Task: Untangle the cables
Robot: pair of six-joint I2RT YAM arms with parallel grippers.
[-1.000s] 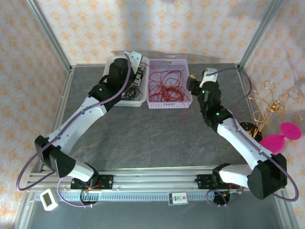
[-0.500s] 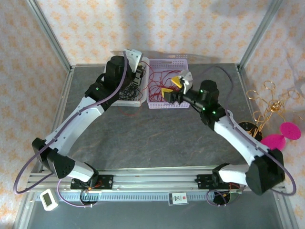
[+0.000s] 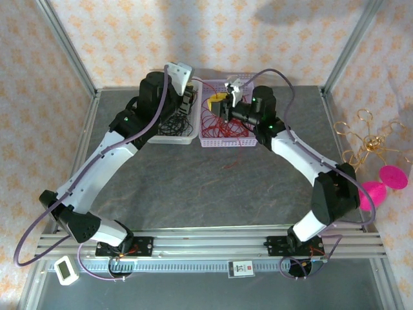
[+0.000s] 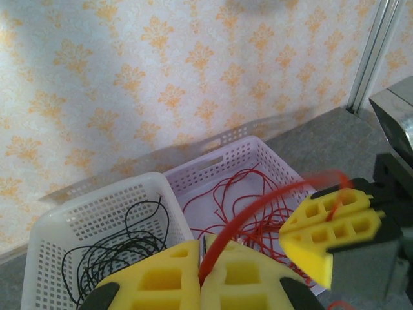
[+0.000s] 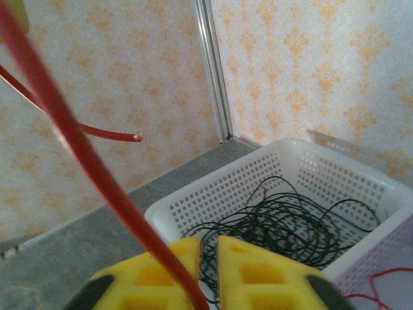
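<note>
Red cables [image 3: 222,124] lie tangled in the purple basket [image 3: 229,143]. Beside it, black cables [image 3: 169,124] lie in the white basket [image 3: 169,137]. My left gripper [image 3: 189,102] hovers over the gap between the baskets, and in the left wrist view this gripper [image 4: 202,244] is shut on a red cable [image 4: 254,207]. That strand arcs right to my right gripper [image 3: 219,103], whose yellow fingers [image 4: 335,226] are shut on it. In the right wrist view the red cable [image 5: 84,148] runs down into the right gripper [image 5: 208,242], above the black cables [image 5: 284,223].
A gold wire ornament [image 3: 364,145] and pink discs [image 3: 381,184] stand at the table's right edge. A small white timer [image 3: 66,270] lies at the near left. Metal frame posts and patterned walls close in the back.
My right arm swung left from beside the purple basket to above it, and its jaws closed on the red cable. The left gripper stayed shut and rose slightly.
</note>
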